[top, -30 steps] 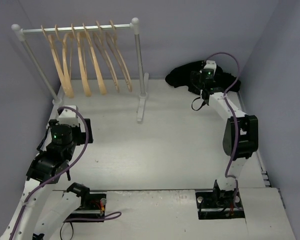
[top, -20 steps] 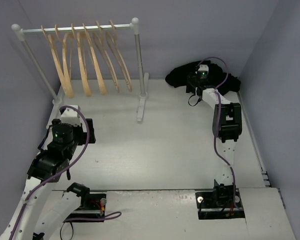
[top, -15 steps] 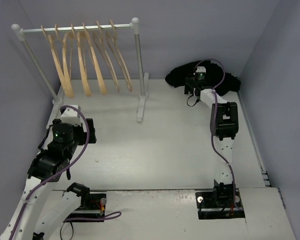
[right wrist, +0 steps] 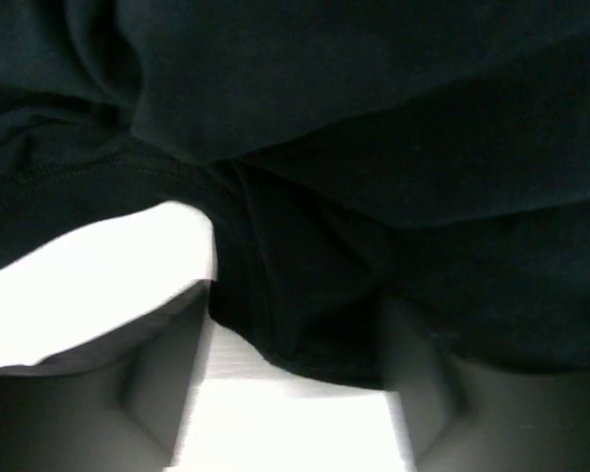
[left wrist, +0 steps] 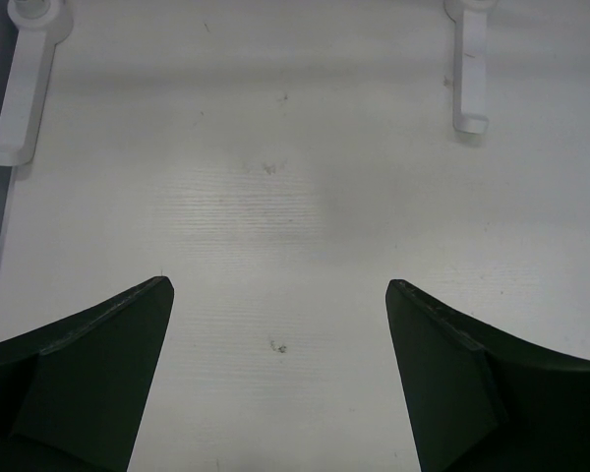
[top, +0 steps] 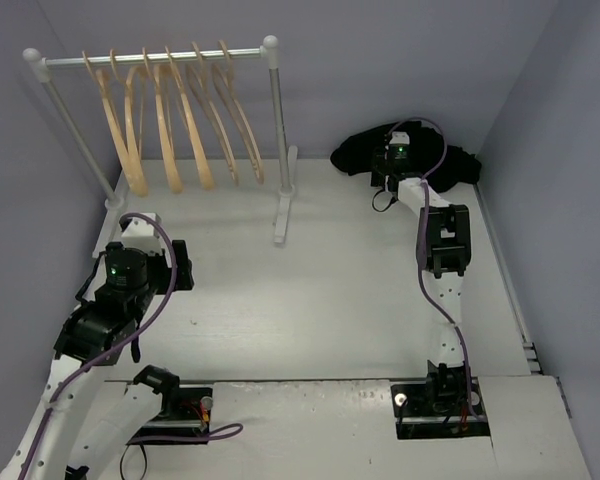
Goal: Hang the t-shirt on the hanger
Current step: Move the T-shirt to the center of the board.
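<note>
The black t-shirt (top: pixel 352 153) lies crumpled at the far right of the table. My right gripper (top: pixel 393 140) is stretched out onto it. In the right wrist view the jaws (right wrist: pixel 297 295) stand open with a fold of the t-shirt (right wrist: pixel 324 147) lying between the fingers (right wrist: pixel 162 354). Several pale wooden hangers (top: pixel 180 125) hang on the rack at the far left. My left gripper (top: pixel 180 265) is open and empty above the bare table, as the left wrist view (left wrist: pixel 277 285) shows.
The white clothes rack (top: pixel 273 120) stands at the back left; its two feet show in the left wrist view (left wrist: pixel 25 88) (left wrist: pixel 469 69). Grey walls close in the table on the left, back and right.
My right arm has folded its elbow inward and pushed the gripper a little left and deeper onto the t-shirt. The left arm has hardly moved.
</note>
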Available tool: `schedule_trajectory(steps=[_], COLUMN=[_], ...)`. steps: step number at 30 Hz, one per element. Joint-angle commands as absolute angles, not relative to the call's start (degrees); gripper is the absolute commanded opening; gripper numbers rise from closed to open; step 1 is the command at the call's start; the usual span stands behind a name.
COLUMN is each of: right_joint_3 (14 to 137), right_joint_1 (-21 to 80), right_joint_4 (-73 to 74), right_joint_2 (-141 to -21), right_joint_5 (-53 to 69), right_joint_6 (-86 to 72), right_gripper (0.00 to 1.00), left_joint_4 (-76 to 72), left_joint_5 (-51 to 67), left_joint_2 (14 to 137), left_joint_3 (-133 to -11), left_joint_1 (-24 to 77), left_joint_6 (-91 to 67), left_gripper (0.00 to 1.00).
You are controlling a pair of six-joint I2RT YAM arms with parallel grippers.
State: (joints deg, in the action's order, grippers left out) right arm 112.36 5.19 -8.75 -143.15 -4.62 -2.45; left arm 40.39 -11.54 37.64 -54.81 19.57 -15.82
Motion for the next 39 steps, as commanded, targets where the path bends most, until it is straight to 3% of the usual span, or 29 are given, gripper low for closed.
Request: schedule_trajectory(steps=[1, 5, 7, 13, 27, 33, 39], right_joint_3=[114.4, 111.9, 109.0, 91.3, 43.8, 32.7, 31.2], right_joint_1=[4.3, 4.0, 4.2, 8.1, 36.0, 39.4, 40.0], right_joint_4=[-10.6, -10.6, -10.6, -10.9, -13.7, -10.4, -9.1], right_joint_2=[-141.8, -139.7, -137.2, -123.0, -79.2, -61.9, -59.9], right_joint_5=[-4.7, -2.2, -0.5, 3.8, -2.2, -1.8, -4.6], right_joint_6=[-3.2, -2.9, -2.8, -2.1, -21.9, -32.7, -33.6], right_gripper=[0.48, 0.13, 0.00, 0.00, 0.00, 0.00, 0.00], left_joint_4=[39.3, 39.6, 39.6, 39.1, 29.6, 24.1, 16.8], left_joint_5=[-10.8, -9.9, -9.3, -4.5, 4.3, 4.0, -2.7], left_joint_2=[37.3, 36.9, 37.1, 39.7, 45.8, 50.9, 61.7], left_joint_3=[-55.9, -56.1, -56.2, -56.5, -51.4, -49.6, -49.4], left_joint_1=[19.9, 19.9, 19.9, 19.9, 22.5, 26.3, 35.2], left_joint_6=[-17.1, -17.1, -17.1, -18.7, -29.5, -34.3, -39.9], left_gripper=[0.85, 0.85, 0.85, 0.85, 0.85, 0.85, 0.85])
